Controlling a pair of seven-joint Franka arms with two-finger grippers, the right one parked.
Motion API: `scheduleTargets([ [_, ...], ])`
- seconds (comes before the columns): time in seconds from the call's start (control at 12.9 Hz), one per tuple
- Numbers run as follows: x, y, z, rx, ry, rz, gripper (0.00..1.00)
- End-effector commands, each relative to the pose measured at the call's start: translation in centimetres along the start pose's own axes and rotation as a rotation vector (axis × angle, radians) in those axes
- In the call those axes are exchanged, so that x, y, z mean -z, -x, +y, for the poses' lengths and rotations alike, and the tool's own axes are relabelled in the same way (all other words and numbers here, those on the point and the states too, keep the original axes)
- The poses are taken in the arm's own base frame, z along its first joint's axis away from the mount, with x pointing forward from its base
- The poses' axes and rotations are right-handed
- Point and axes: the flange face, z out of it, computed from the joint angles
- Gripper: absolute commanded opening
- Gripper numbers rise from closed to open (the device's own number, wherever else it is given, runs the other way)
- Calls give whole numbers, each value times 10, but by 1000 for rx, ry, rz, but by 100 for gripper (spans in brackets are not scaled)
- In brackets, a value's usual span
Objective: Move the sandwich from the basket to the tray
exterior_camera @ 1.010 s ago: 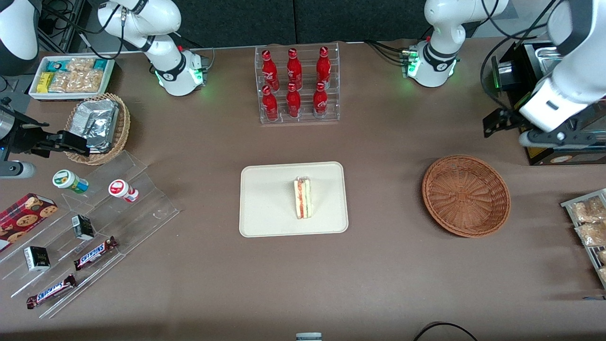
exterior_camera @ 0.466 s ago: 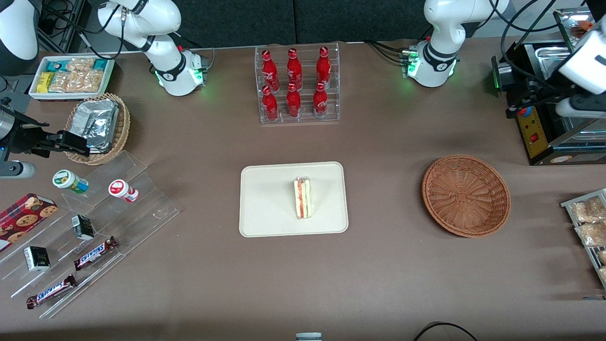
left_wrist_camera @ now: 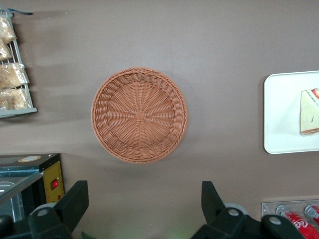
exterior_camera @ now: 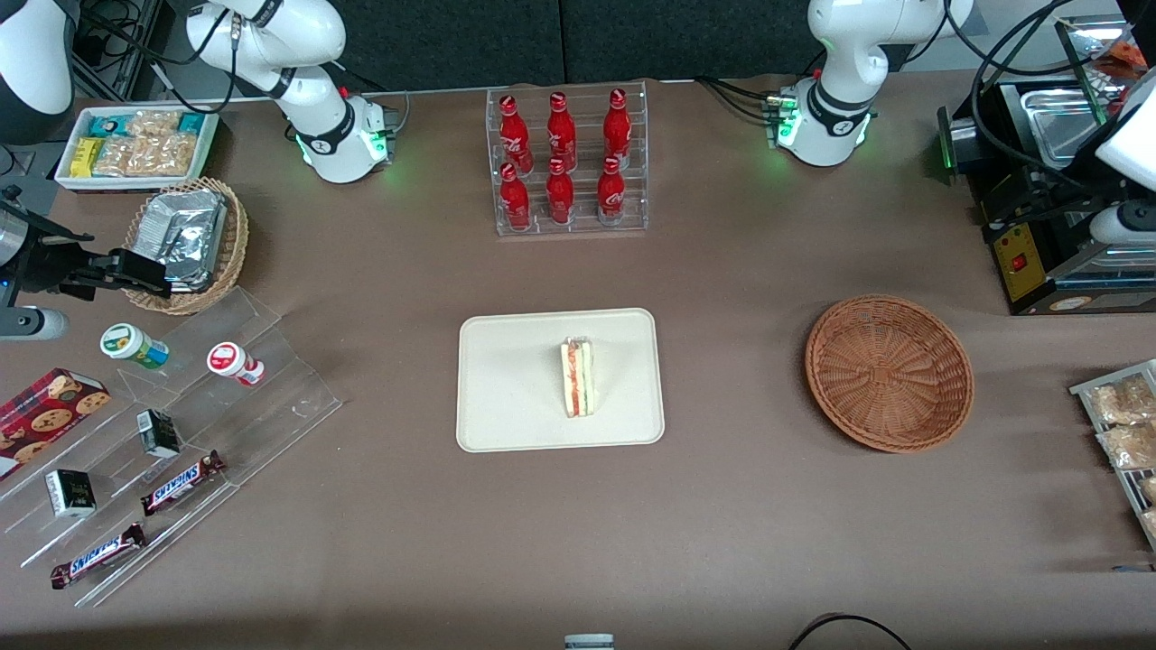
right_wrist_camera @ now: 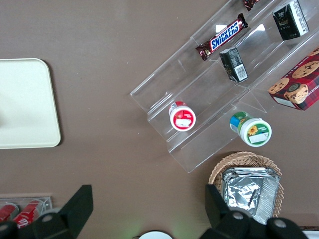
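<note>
Over the last second my arm has drawn back toward its end of the table. My gripper [left_wrist_camera: 142, 209] hangs high, jaws spread wide, holding nothing. My wrist view shows the basket [left_wrist_camera: 139, 115] bare. From the front, the sandwich [exterior_camera: 578, 376] stands on the tray [exterior_camera: 506, 379], so I judge the task done.

A brown table [exterior_camera: 741, 542] fills nearly the whole front view, matte and evenly lit, with soft shadows falling beneath whatever stands on it. Along the 12 o'clock edge runs a dark wall panel [exterior_camera: 452, 41], split by a thin vertical seam near the middle. At 11 o'clock, past the table's corner, a strip of dim floor [exterior_camera: 117, 45] shows, crossed by black cables.
</note>
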Motion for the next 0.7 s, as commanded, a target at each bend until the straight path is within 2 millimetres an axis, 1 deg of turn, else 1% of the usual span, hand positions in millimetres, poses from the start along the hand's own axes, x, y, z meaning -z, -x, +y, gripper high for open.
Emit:
scheduleTargets([
  [0.0,0,1,11,7,-23,-43,100],
  [0.16,-2,4,10,9,-23,-66,100],
  [0.31,-7,-1,10,18,-24,-74,100],
  [0.62,-5,-1,10,8,-28,-70,100],
])
